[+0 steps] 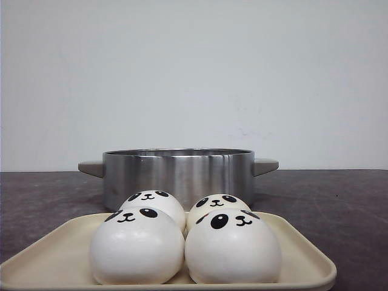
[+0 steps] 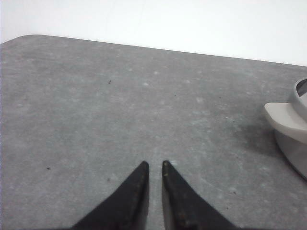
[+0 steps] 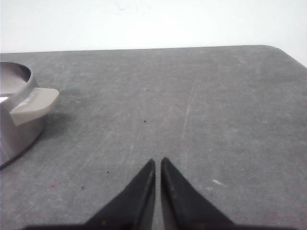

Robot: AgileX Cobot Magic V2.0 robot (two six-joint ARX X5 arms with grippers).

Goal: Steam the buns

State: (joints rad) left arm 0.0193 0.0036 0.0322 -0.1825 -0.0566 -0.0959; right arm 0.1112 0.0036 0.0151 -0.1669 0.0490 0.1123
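Several white panda-faced buns sit on a cream tray (image 1: 303,248) at the front: front left (image 1: 136,248), front right (image 1: 233,248), back left (image 1: 154,203), back right (image 1: 217,205). Behind them stands a steel pot (image 1: 177,173) with grey handles. My left gripper (image 2: 154,165) is shut and empty over bare table, left of the pot's handle (image 2: 283,117). My right gripper (image 3: 158,161) is shut and empty over bare table, right of the pot's other handle (image 3: 34,104). Neither gripper shows in the front view.
The dark grey tabletop (image 1: 339,200) runs back to a white wall. Its rounded far corners show in the left wrist view (image 2: 29,38) and in the right wrist view (image 3: 283,50).
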